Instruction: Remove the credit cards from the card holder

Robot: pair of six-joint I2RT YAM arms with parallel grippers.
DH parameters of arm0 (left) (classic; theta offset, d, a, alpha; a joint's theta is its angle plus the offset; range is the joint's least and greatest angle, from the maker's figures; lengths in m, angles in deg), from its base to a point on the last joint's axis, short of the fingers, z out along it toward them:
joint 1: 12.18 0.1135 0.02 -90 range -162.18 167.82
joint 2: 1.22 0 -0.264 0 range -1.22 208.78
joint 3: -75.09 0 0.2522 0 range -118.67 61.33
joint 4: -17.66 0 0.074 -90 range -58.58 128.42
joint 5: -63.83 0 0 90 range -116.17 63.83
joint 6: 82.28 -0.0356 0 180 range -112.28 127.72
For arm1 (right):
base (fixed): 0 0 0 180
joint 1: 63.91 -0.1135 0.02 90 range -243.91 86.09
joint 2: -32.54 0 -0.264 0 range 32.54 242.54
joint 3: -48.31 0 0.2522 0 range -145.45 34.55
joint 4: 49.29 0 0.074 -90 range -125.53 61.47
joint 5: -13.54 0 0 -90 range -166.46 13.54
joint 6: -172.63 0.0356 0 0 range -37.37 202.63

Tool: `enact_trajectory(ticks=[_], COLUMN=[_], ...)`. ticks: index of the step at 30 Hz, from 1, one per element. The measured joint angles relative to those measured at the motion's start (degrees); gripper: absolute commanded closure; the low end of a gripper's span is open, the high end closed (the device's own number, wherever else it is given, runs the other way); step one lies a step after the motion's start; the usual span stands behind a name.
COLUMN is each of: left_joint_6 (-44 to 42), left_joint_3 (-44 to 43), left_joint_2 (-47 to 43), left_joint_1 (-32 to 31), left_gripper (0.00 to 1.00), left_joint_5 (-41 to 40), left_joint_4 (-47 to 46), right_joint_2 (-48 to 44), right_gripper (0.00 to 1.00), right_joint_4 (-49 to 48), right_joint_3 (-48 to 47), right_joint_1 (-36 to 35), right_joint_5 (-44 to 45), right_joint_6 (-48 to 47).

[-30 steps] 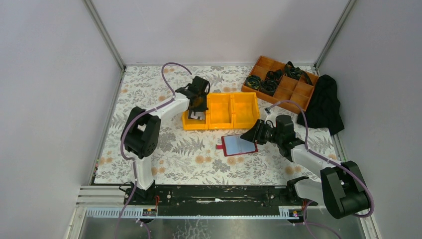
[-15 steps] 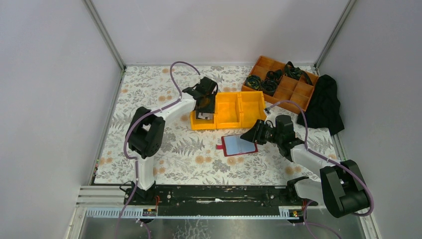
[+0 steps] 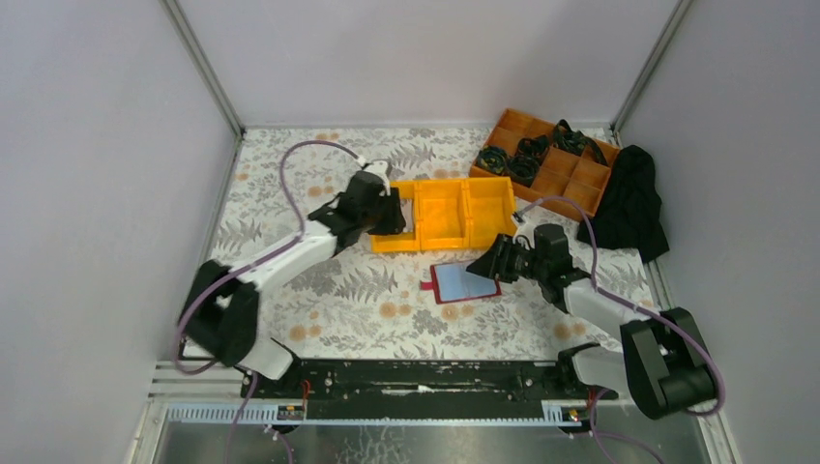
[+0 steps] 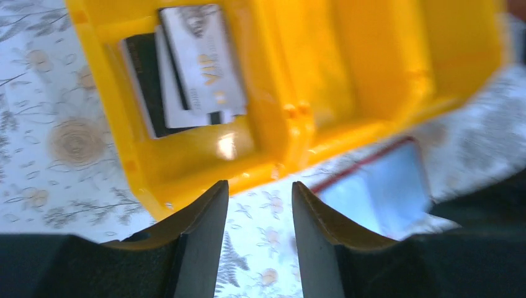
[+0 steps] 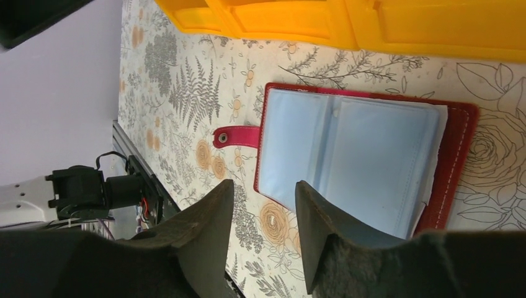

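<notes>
The red card holder (image 3: 465, 282) lies open on the floral table, blue-grey inside up, strap to the left. It fills the right wrist view (image 5: 353, 155), where no card shows in its pockets. The credit cards, a grey-white one (image 4: 201, 59) on a black one (image 4: 144, 87), lie in the left compartment of the yellow bin (image 4: 347, 74). My left gripper (image 3: 389, 215) is open and empty (image 4: 259, 189), just off the bin's near-left corner. My right gripper (image 3: 489, 263) is open and empty (image 5: 263, 189), low over the holder's right edge.
The yellow three-compartment bin (image 3: 483, 237) stands just behind the holder. An orange divided tray (image 3: 547, 180) with black coiled items sits at the back right, beside a black cloth (image 3: 630, 203). Grey walls close in both sides and the back.
My left arm has pulled back from above the bin's left compartment, up and toward the near left. The bin has shifted a little to the right. The right arm and holder have barely moved.
</notes>
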State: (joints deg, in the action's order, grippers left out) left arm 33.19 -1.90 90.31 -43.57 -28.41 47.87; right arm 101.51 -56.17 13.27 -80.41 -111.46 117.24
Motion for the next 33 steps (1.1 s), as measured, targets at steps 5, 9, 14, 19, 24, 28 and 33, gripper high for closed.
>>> enact_trajectory(ticks=[5, 9, 14, 19, 24, 28, 33], left_joint_6=[1.92, 2.78, 6.54, 8.68, 10.73, 11.93, 11.96], left_joint_3=[14.05, 20.61, 26.14, 26.71, 26.71, 26.69, 26.8], left_joint_2=[-13.94, -12.98, -3.61, 2.27, 5.99, 8.66, 8.96], left_joint_1=[-3.67, -11.45, -13.81, -13.49, -13.22, -13.16, -12.9], left_gripper=[0.63, 0.71, 0.71, 0.71, 0.71, 0.71, 0.72], left_joint_5=[7.41, 10.03, 14.4, 15.47, 17.86, 18.75, 16.65], left_joint_4=[-15.04, -26.34, -39.39, -45.94, -51.98, -53.75, -53.33], right_joint_2=[4.04, 6.54, 8.94, 10.67, 11.21, 13.31, 15.43], right_gripper=[0.58, 0.61, 0.58, 0.56, 0.54, 0.53, 0.52], right_joint_4=[0.7, 0.87, 0.52, -0.02, -1.51, -3.08, -4.07], right_joint_3=[-0.42, -0.42, -1.18, -1.4, -1.4, -1.51, -2.08], right_joint_1=[0.0, 0.0, 0.0, -0.02, -0.13, -0.74, -2.64], right_joint_5=[0.0, 0.11, 0.46, 0.52, 0.94, 0.92, 0.94], right_joint_6=[-0.52, -0.76, -0.9, -0.87, -0.7, -0.22, -0.02])
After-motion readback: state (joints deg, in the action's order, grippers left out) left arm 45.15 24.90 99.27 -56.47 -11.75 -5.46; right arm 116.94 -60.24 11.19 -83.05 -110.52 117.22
